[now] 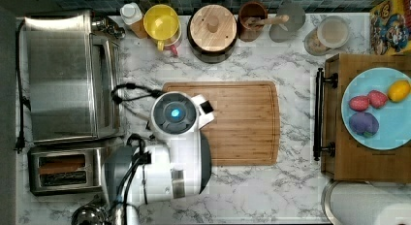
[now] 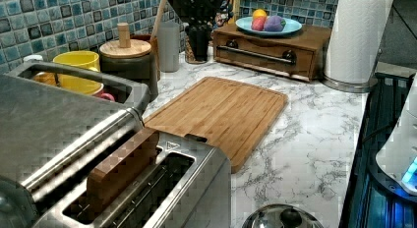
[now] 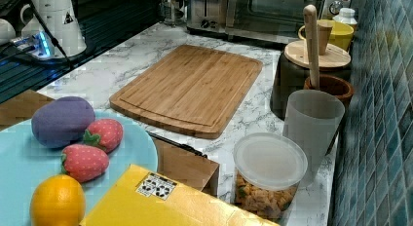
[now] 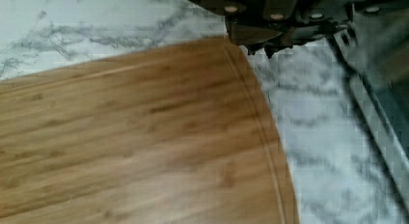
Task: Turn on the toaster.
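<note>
From the top view I have the toaster [image 1: 65, 170] at about eight o'clock from the cutting board [image 1: 242, 123] — steel, rigid, probably slick. I'd press its end lever straight down, not grab the body. My gripper [image 4: 270, 33] is almost closed.

A kitchen: a marble-patterned counter [image 1: 271, 186] against a blue tiled backsplash [image 2: 29, 21], holding a toaster oven [image 1: 68, 74] (upper left of the top view), cutting board [image 1: 242, 123] and paper towels [image 2: 356, 36].
</note>
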Controlling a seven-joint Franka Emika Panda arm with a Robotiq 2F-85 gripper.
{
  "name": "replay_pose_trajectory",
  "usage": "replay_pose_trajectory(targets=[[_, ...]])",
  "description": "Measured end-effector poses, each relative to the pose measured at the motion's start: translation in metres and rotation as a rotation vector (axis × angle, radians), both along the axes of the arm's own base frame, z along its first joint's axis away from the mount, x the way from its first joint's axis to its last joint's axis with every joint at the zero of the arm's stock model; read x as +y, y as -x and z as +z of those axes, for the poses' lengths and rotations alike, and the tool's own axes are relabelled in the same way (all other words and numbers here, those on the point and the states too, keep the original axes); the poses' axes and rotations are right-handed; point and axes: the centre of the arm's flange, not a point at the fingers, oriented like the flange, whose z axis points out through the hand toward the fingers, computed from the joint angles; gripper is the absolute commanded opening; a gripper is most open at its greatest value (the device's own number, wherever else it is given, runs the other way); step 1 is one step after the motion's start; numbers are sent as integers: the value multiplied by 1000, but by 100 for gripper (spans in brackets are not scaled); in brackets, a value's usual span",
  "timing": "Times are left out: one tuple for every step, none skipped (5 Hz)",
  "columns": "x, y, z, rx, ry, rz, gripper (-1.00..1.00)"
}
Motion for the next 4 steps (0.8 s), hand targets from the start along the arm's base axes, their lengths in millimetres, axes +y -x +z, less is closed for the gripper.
replay_pose_trajectory(targets=[[22,20,7,-20,-5,63,-100],[51,34,16,-53,-3,143,-100],[89,46,17,-87,1,227,-100],[120,63,16,-87,-1,306,-100]])
